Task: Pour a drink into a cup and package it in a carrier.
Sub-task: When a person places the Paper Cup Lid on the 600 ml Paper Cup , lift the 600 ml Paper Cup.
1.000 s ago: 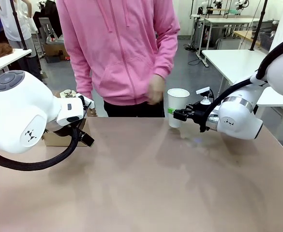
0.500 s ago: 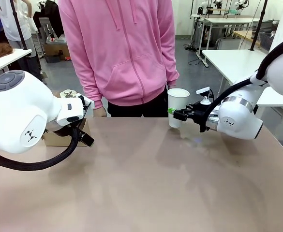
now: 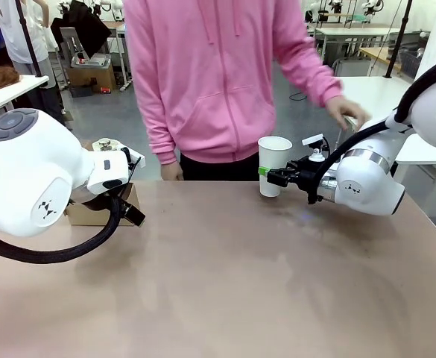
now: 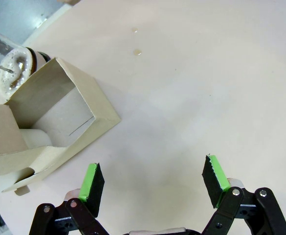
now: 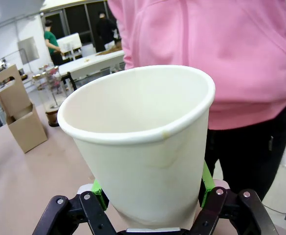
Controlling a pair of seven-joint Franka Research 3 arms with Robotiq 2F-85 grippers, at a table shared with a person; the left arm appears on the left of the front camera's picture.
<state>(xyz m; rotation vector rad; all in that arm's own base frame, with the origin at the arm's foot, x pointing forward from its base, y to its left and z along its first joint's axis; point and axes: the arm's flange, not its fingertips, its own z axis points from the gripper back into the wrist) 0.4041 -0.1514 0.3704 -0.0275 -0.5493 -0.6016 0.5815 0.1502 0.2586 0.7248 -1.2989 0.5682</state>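
The person has stepped away toward the cup's [image 3: 274, 165] right. The hand [image 3: 346, 113] that was close beside the cup's rim a second ago now reaches out well apart from it, over the neighbouring white table. Neither arm has moved. We read this as the person going to fetch something. The handover looks finished, and the cup is ours to hold steady until pouring can start.

The right gripper [image 3: 277, 177] pinches the cup from the side, its green pads pressed on the lower part of the wall. The cup stands upright with its long axis vertical and its wide mouth pointing up, and it has no lid. In the right wrist view the inner wall we can see is clean and white, so we judge nothing has been poured. We cannot tell whether its base rests on the table [image 3: 240, 283] or hangs just above it.

The carrier [image 4: 59, 122] sits well to the cup's left, with an open slot facing up. A glass pitcher [image 4: 6, 73] stands just behind it, on the side away from the cup. The left gripper [image 4: 155, 178] hovers just beside the carrier over bare tabletop, jaws spread wide with nothing between them.
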